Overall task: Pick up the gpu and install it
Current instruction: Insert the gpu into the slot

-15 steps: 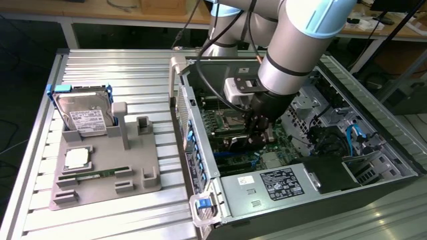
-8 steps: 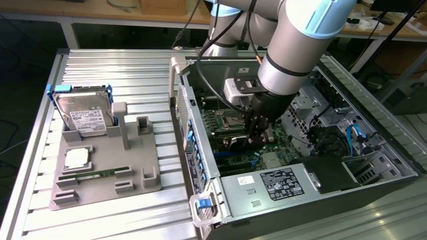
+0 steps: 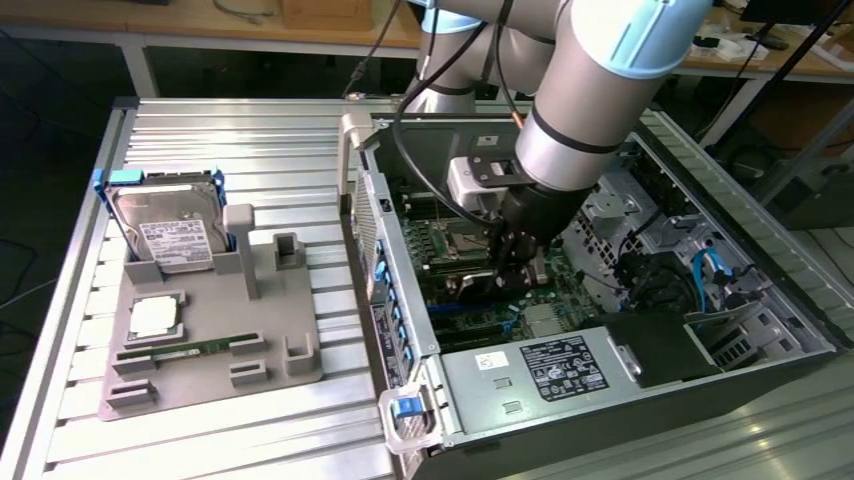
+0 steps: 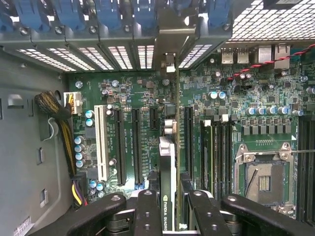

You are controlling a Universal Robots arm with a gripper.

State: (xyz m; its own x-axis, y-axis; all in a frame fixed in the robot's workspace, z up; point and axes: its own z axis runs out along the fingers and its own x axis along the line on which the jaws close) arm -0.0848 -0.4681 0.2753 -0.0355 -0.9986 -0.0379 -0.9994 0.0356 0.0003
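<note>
Our end effector (image 4: 170, 209) sits low inside the computer case (image 3: 358, 190), closed on the gpu (image 4: 167, 167) with a finger against each face. We see the card edge-on, upright over the motherboard (image 4: 221, 98). Just past the grip, a long black slot (image 4: 188, 142) lies close beside the card. We cannot tell whether its lower edge has met a slot of its own. Further out, the card's metal bracket (image 4: 170, 34) reaches the rear wall, in among the blue clips (image 4: 106, 12).

Where could this go wrong? A slight lean in the grip and the contacts land on the slot's lip instead of in it. The bracket could snag the rear opening and twist the board. Pushing down while misaligned would stress the motherboard. Far off on the counter (image 3: 227, 130), the hard drive (image 3: 167, 230) stands in its holder, well clear.
</note>
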